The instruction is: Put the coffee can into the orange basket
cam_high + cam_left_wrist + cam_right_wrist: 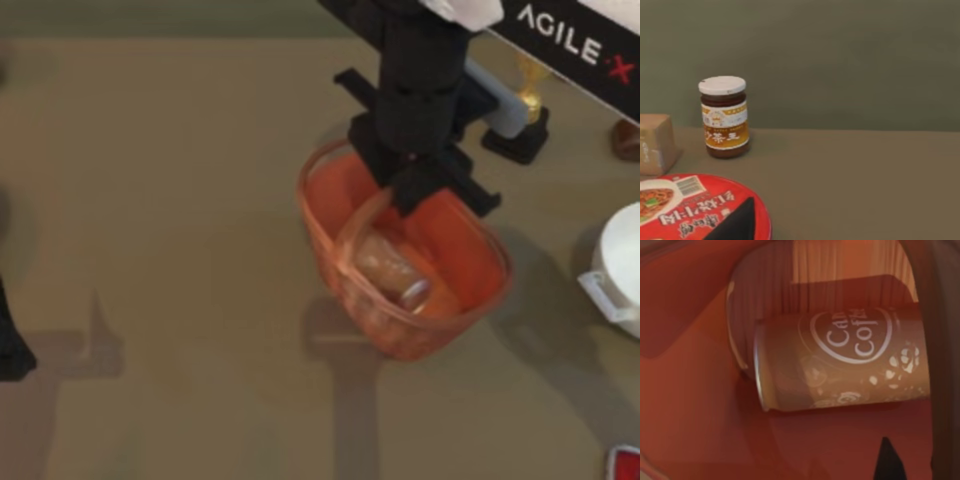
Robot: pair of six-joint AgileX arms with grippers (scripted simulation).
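Coffee can (392, 268) lies on its side inside the orange basket (330, 190), on the basket floor under the arched handle (352, 232), its silver top turned toward the basket's lower right wall in the top view; the right wrist view shows the same can (840, 362) close up, lying across the orange floor with white print on its tan side, and nothing grips it; the right gripper (432, 192) hangs over the upper part of the basket, above and apart from the can, and whether its fingers stand apart or together I cannot tell, since only one dark fingertip shows at the edge of the wrist view; the basket sits right of the table's middle; to its right, at the table's edge, stands a white pot (622, 268), and behind it a small gold trophy (528, 98) on a black base; the left arm (12, 345) is parked at the far left edge of the table; its wrist view shows a jar (723, 116) with a white lid, a red noodle bowl (695, 207) and a brown box (656, 144).
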